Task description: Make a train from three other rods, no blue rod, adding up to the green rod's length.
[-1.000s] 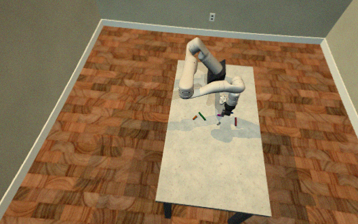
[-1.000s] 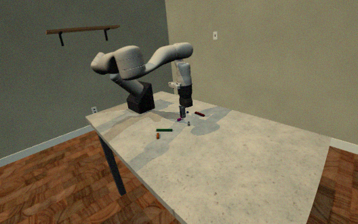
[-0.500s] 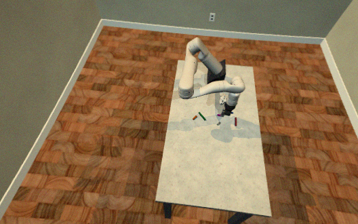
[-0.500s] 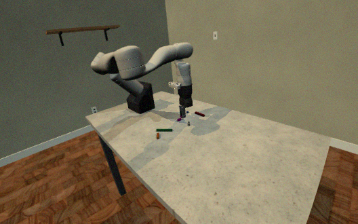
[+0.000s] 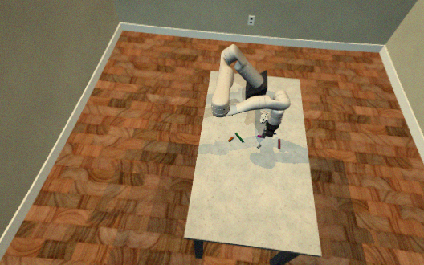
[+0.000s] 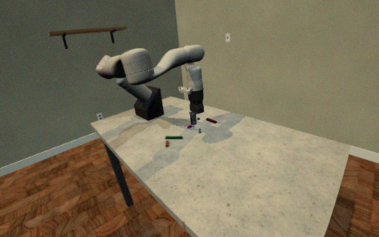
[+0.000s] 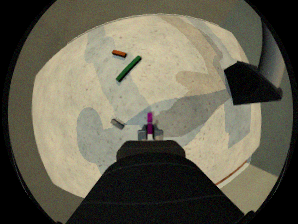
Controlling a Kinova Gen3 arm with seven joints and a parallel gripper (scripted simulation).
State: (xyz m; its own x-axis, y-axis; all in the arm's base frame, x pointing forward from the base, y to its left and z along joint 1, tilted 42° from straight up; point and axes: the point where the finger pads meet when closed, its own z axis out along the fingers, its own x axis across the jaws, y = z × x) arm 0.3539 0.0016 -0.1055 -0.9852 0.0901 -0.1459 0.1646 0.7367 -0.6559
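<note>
The green rod (image 5: 239, 137) lies flat on the table, with the orange rod (image 5: 230, 139) just to its left; both also show in the wrist view, green (image 7: 128, 68) and orange (image 7: 119, 52). My gripper (image 6: 193, 123) points straight down just above the table, right of them. It is shut on a magenta rod (image 7: 150, 121), whose end sticks out past the fingertips in the wrist view. Another magenta rod (image 6: 189, 126) lies on the table right beside the fingers. A grey rod (image 6: 199, 131) lies a little nearer the front. A red rod (image 6: 211, 121) lies to the right.
A tiny blue rod (image 6: 198, 118) lies behind the gripper. The arm's black base (image 6: 148, 104) stands at the table's far end. The table's long edges run on both sides of the rods.
</note>
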